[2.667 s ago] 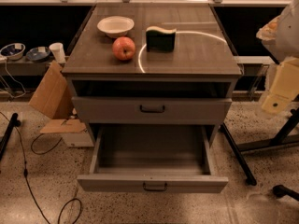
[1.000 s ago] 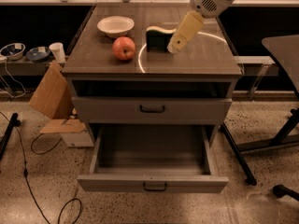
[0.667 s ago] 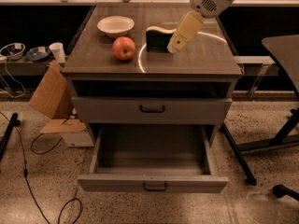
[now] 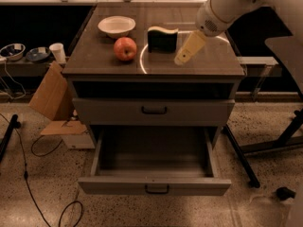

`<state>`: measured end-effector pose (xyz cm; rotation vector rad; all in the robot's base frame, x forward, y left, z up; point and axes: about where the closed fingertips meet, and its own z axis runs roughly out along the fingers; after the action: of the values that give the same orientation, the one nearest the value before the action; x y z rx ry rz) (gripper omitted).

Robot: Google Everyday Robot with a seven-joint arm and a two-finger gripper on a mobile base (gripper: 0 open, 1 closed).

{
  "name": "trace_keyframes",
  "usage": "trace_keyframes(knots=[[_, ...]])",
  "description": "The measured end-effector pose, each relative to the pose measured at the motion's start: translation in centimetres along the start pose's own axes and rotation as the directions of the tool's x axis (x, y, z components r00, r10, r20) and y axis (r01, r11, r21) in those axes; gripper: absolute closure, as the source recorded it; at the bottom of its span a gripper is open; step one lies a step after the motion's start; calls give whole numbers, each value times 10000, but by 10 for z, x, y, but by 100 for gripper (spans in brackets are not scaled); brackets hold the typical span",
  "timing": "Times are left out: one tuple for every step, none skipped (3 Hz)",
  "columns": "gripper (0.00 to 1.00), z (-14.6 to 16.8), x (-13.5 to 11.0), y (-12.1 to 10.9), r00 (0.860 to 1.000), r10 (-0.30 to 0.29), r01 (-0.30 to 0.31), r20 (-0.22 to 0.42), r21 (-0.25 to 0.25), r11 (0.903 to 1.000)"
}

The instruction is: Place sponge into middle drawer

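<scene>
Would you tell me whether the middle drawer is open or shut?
Shut: the middle drawer is pushed in; the gripper is beside the sponge up top.

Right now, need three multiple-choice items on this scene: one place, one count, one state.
1. Where is the dark green block sponge with the pale yellow wavy layer?
A) in a drawer
B) on the brown cabinet top, right of the round red apple
C) on the floor

2. How many wide grey drawer fronts show?
A) one
B) two
C) four

3. What state is the lower wide grey drawer in?
A) pulled out
B) shut
C) taken off the cabinet

Answers:
1 B: the sponge stands on the top, with the pale two-finger gripper just to its right.
2 B: the upper grey front sits above the lower one.
3 A: its inside shows.
</scene>
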<state>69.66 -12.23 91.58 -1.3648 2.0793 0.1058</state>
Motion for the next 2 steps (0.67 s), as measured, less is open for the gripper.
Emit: trace_keyframes(knots=[[0, 27, 22, -24, 9988, 475, -471, -67, 483, 9977], [0, 38, 25, -40, 9968, 791, -780, -77, 921, 9927]])
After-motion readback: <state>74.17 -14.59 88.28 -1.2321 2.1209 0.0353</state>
